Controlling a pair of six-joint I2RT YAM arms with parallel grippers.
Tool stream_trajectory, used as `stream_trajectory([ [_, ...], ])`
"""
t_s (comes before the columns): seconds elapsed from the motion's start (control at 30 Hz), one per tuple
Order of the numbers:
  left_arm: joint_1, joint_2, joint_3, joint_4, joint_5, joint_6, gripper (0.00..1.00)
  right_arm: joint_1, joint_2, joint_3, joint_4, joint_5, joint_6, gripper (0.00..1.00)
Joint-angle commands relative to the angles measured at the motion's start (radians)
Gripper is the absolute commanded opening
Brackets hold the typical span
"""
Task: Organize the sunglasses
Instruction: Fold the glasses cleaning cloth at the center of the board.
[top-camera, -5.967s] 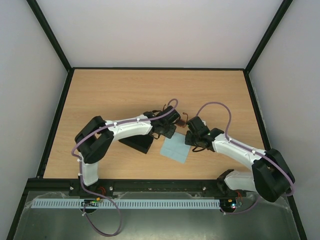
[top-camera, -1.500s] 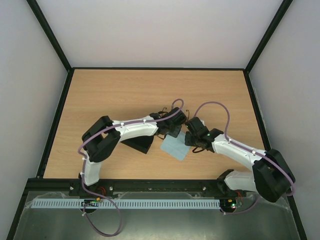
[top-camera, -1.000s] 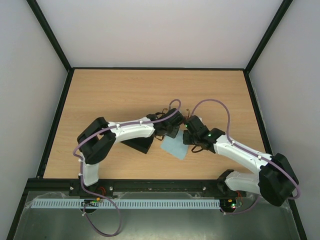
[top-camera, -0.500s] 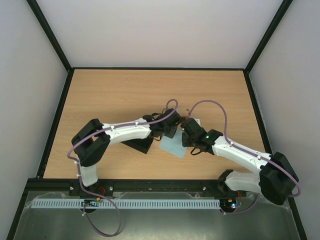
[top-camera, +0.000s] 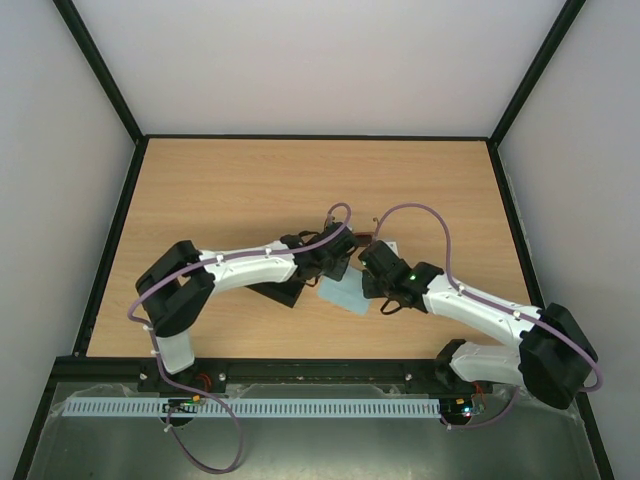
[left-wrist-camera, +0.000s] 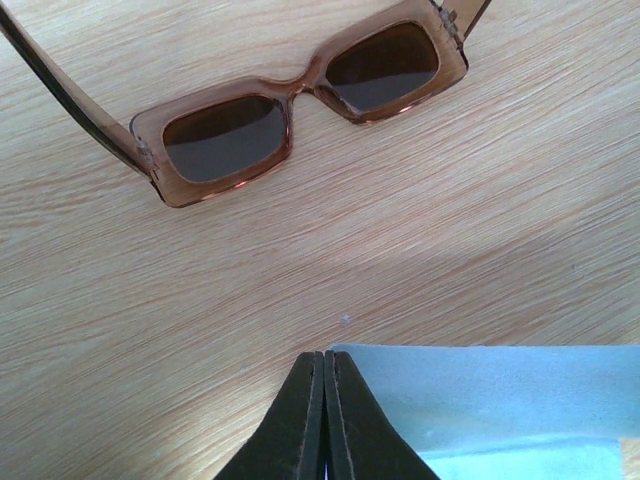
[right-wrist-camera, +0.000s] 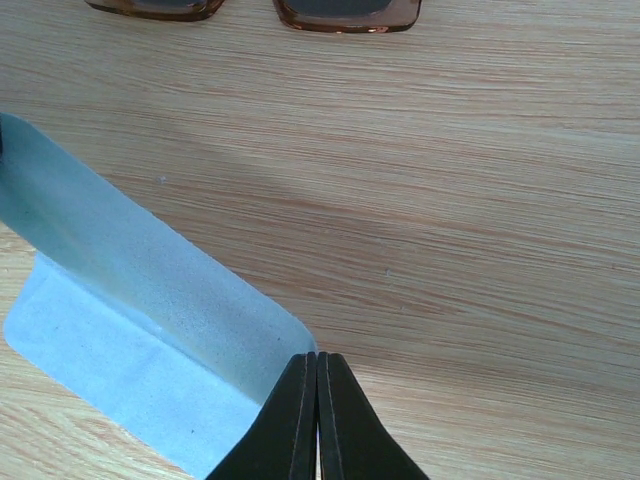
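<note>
Cloth (right-wrist-camera: 120, 290) farther left than a second ago, corners tight in left claw (left-wrist-camera: 325, 358) and right claw (right-wrist-camera: 317, 360), sunglasses (left-wrist-camera: 300, 100) just beyond.

I see the sunglasses (left-wrist-camera: 305, 88) resting on the wooden table (left-wrist-camera: 450, 250), front toward my left wrist camera. The frame is translucent amber-brown and chunky, with two dark rectangular lenses. Both thin arms are unfolded and run away from me. In the right wrist view only the lower rims (right-wrist-camera: 345, 12) show at the top edge.
</note>
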Motion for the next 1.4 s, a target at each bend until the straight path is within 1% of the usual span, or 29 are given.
stream_trajectory([
  [0.0, -0.010, -0.042, -0.016, 0.005, -0.023, -0.011, 0.02, 0.019, -0.004, -0.015, -0.032, 0.025, 0.031, 0.01],
  [0.23, -0.024, -0.050, -0.048, 0.014, -0.019, -0.027, 0.02, 0.060, 0.007, -0.018, -0.039, 0.039, 0.059, 0.01],
  [0.63, -0.038, -0.076, -0.095, 0.025, -0.023, -0.051, 0.02, 0.073, 0.001, -0.021, -0.047, 0.037, 0.076, 0.01],
  [0.97, -0.044, -0.084, -0.110, 0.026, -0.023, -0.059, 0.02, 0.122, 0.015, -0.045, -0.040, 0.041, 0.117, 0.01],
  [1.37, -0.054, -0.092, -0.140, 0.035, -0.023, -0.075, 0.02, 0.132, 0.019, -0.056, -0.035, 0.036, 0.126, 0.01],
])
